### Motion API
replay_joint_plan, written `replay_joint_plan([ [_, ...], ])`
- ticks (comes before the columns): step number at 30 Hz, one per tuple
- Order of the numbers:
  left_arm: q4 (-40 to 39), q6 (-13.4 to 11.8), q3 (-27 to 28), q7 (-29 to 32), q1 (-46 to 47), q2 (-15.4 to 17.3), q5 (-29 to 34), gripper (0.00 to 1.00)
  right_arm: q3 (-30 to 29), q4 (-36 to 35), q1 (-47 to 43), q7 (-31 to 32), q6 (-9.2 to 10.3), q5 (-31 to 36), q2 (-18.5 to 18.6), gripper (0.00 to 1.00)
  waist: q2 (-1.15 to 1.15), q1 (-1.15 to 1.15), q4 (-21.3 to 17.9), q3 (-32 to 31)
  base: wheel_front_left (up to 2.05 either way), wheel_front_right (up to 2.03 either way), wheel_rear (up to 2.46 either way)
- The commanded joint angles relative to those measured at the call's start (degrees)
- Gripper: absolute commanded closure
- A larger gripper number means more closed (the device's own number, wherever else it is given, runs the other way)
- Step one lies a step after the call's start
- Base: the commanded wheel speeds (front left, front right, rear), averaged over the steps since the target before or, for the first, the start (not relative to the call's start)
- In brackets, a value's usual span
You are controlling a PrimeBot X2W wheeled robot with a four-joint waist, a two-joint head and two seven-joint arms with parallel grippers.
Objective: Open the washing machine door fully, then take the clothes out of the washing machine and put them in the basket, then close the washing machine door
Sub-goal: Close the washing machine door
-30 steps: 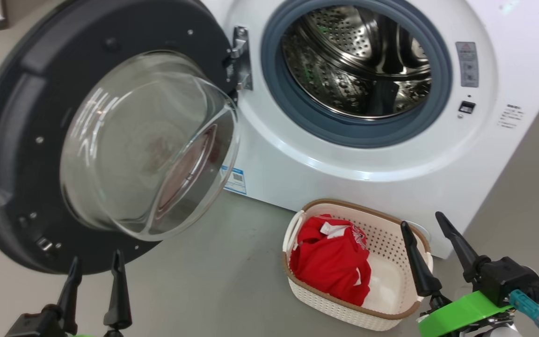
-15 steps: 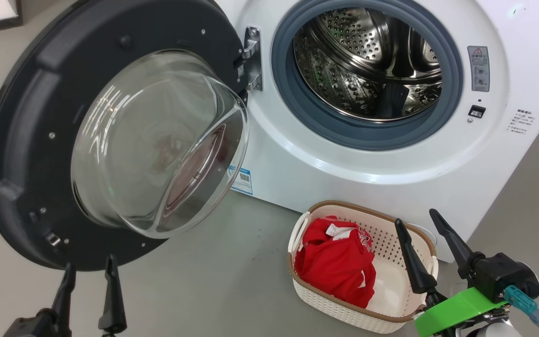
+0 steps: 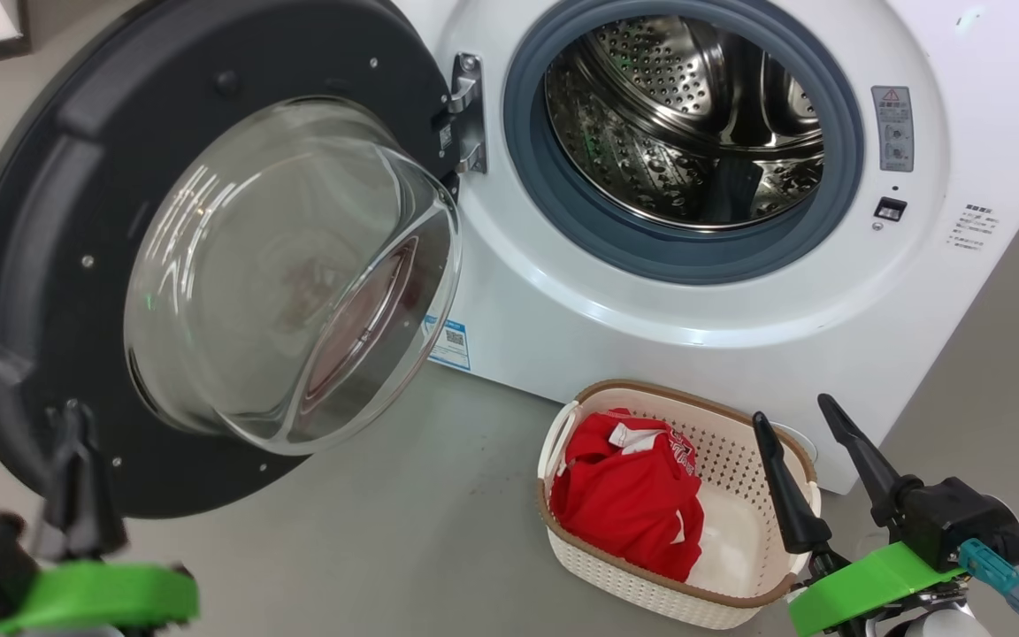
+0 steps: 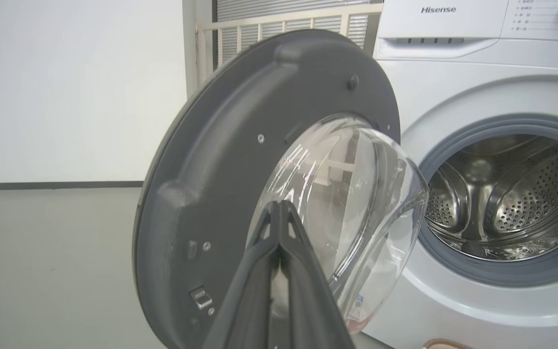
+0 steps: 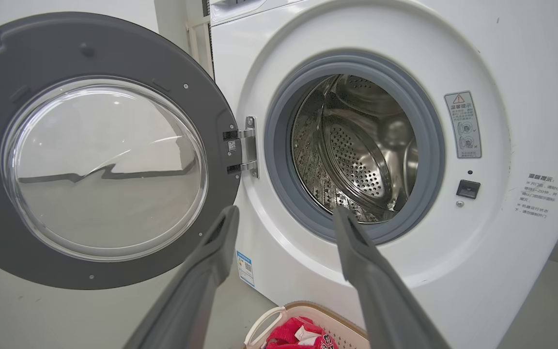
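The left gripper (image 3: 74, 423) now sits farther toward the left edge of the head view and higher. It is blurred with motion, and its tips overlap the lower rim of the washing machine door (image 3: 23, 265), where a second ago they stood below it. Its two fingers (image 4: 252, 281), spread apart before, are now pressed together with the tips meeting, and its green wrist band (image 3: 94, 594) has come into the head view. The whole head view has also shifted slightly sideways, so the camera has moved.
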State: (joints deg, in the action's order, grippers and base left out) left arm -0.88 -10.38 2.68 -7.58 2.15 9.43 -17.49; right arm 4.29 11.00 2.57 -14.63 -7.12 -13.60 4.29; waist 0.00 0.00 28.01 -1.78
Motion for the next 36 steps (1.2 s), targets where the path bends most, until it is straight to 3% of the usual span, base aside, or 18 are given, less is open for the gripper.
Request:
replay_joint_plan([
  [1,-2.6,-1.1,2.9,0.3,4.4,2.0,1.0,1.0,0.9,-1.3,1.7,-0.4,-0.36,-0.2,0.7,0.0,0.0,0.0,-0.4,-0.1,0.0,0.0,0.0],
  [11,-2.9,-3.1,9.1,3.2,15.8,6.6,-1.9,1.0,0.8,-1.0,1.6,-0.4,-0.36,0.0,0.6,0.0,0.0,0.0,-2.2,-0.1,0.0,0.0,0.0],
  [22,16.8,-0.8,19.7,7.9,33.5,10.6,-17.7,1.0,1.0,-0.7,1.8,-0.4,-0.36,0.3,2.0,0.0,0.0,0.0,-3.8,0.2,0.0,0.0,0.0],
  [28,27.8,-0.4,23.9,15.5,38.8,11.0,-26.1,1.0,0.8,-0.6,1.2,-0.4,-0.36,0.4,1.9,0.0,0.0,0.0,-3.9,-0.1,0.0,0.0,0.0],
  [36,36.4,-0.2,26.9,29.7,42.2,12.2,-35.5,1.0,1.1,-0.3,0.8,-0.4,-0.36,0.5,1.9,0.0,0.0,0.0,-3.8,-0.3,0.0,0.0,0.0],
])
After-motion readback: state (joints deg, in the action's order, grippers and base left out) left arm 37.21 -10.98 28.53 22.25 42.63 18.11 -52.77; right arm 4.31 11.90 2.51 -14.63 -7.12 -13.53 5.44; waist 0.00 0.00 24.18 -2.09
